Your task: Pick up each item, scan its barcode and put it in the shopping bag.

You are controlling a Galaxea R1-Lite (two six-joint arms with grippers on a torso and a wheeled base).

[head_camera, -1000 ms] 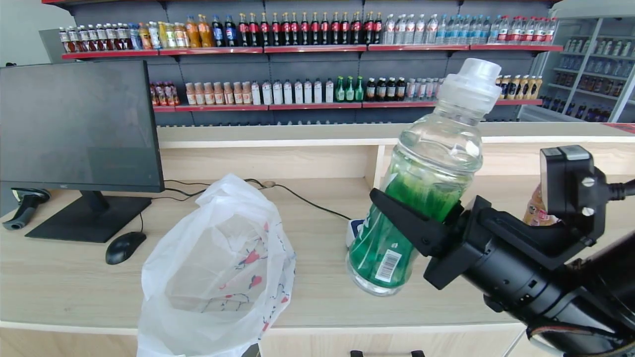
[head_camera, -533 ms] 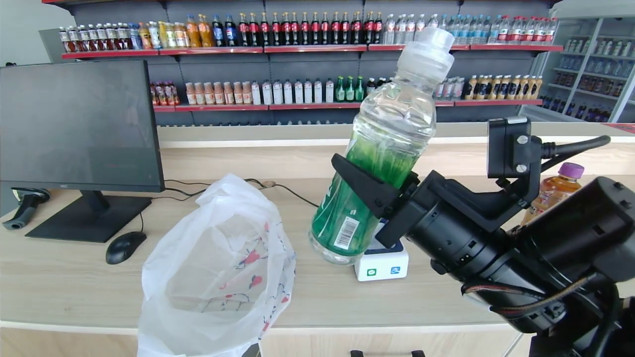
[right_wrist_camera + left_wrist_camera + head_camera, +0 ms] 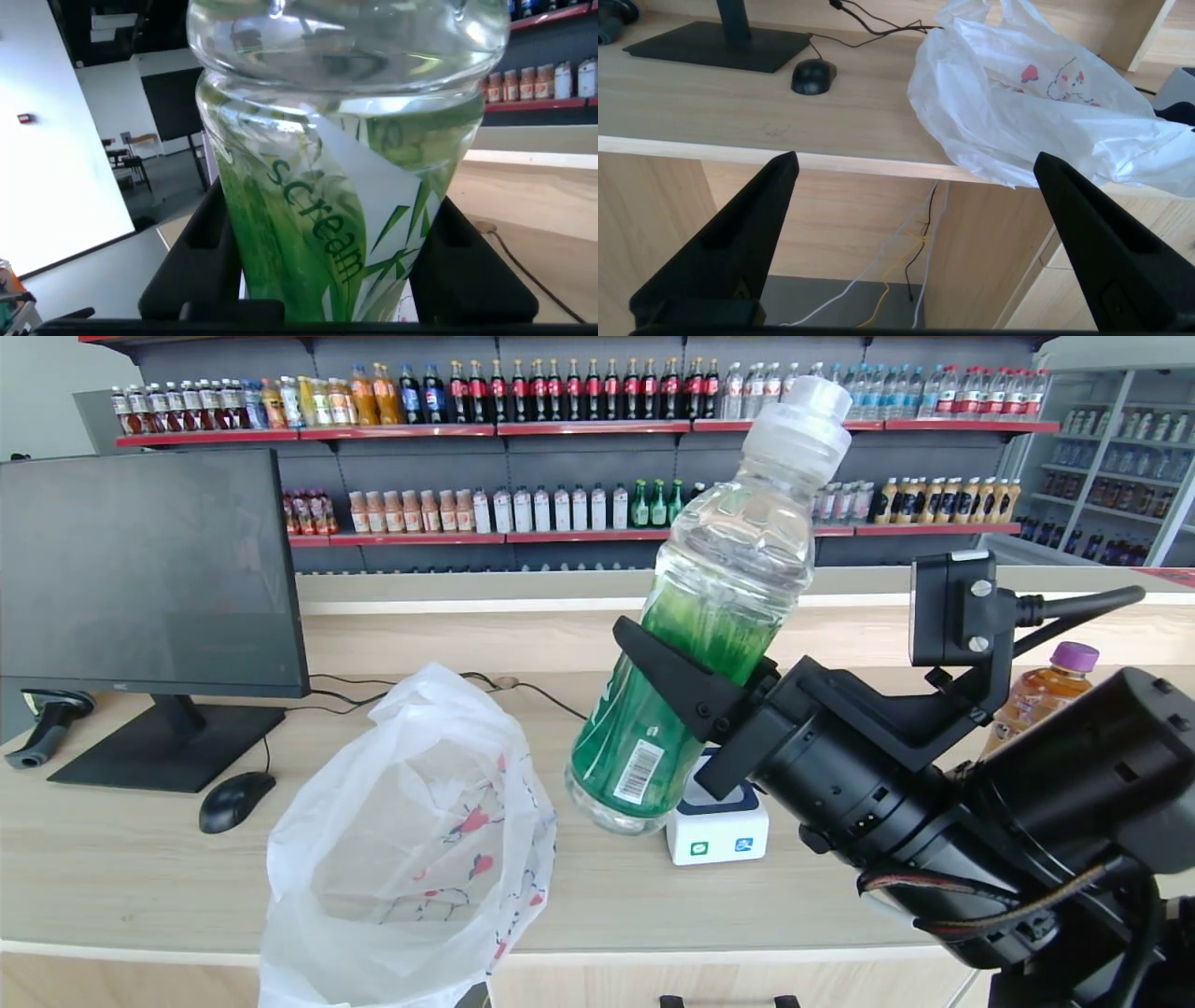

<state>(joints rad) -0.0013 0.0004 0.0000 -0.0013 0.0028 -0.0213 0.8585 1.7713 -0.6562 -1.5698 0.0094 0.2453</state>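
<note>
Head overlooks counter (image 3: pixel 140 868); left wrist shares bag (image 3: pixel 411 840).

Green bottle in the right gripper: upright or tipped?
Tipped. The green bottle leans with its cap up toward the robot's right and its base lower, toward the shopping bag, clamped in the right gripper.

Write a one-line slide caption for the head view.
Right gripper holds a green-labelled bottle, tilted, near the white scanner box, beside the open shopping bag on the counter.
</note>
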